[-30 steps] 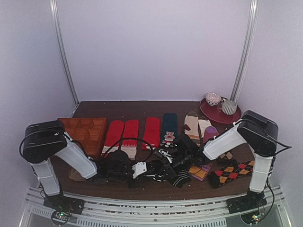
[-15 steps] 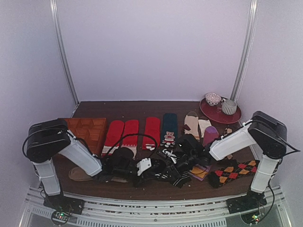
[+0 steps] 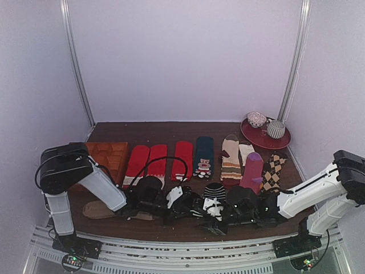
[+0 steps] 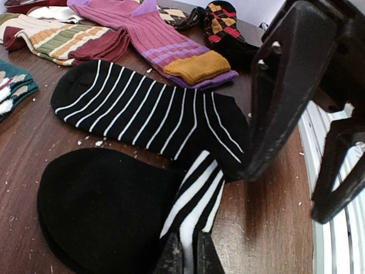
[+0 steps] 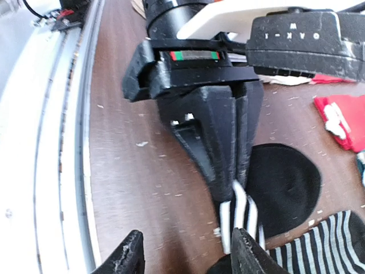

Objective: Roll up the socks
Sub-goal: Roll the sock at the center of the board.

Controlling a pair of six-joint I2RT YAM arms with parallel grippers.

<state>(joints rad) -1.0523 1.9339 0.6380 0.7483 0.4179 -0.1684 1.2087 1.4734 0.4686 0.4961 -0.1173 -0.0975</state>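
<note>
Cuff [image 4: 193,197] in left gripper [image 4: 185,254], unseen overhead

soft even overhead light, faint shadows, blurry wide-angle wrist views

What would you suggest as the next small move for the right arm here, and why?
Probably move the right gripper onto the cuff end of the striped sock and close it there. Its jaws stand open right beside that sock, while the left gripper is shut on the white-banded cuff of the mostly black sock. Holding both would let the pair be aligned for rolling.
</note>
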